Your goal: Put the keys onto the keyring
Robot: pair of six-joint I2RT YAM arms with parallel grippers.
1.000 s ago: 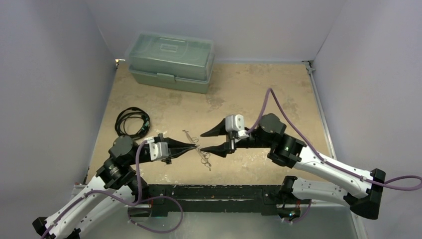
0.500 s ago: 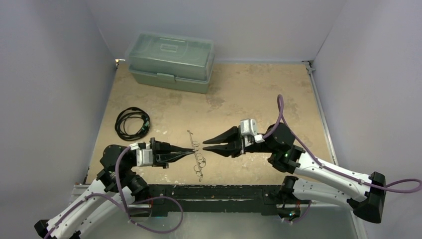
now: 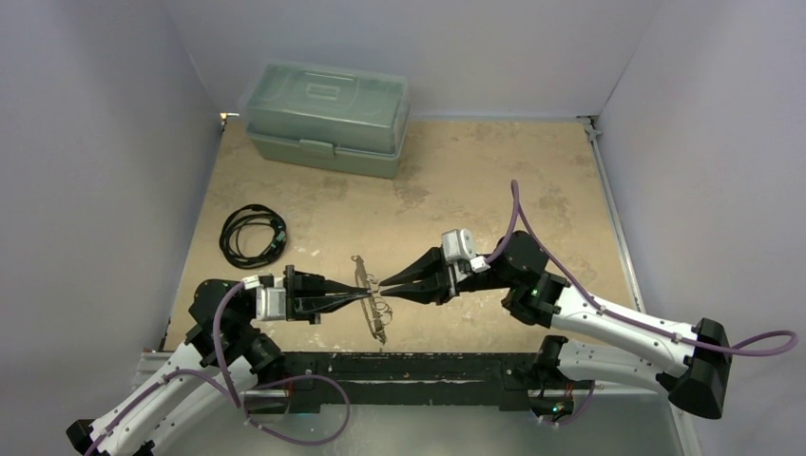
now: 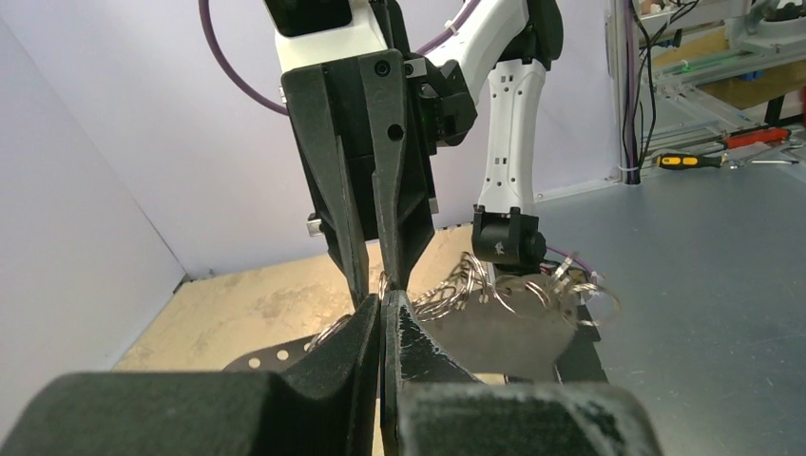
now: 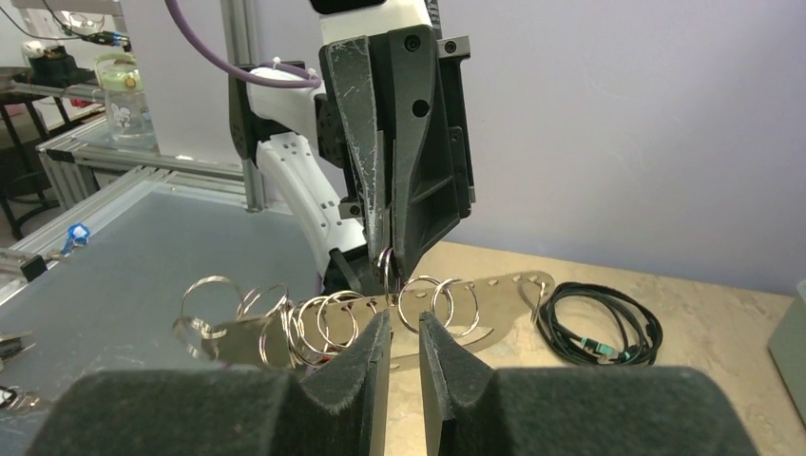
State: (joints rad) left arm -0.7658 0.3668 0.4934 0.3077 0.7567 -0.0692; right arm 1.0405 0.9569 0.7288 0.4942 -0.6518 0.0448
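Since a second ago the right gripper [image 3: 383,282] has swung left, jaws narrowed to a slit, to meet the left gripper [image 3: 365,294], which is pressed shut on the keyring [image 5: 504,285] above the middle of the desk's near edge. I judge a ring is being caught; the next move needs a fine pinch on one ring only. Counted: one box [image 3: 328,114], one cable [image 3: 252,236], two grippers, one keyring, perhaps eight rings [image 5: 328,328], no key seen.

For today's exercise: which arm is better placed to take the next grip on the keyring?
Probably right: left gripper is shut on the keyring, steadying it; right gripper is open around it.
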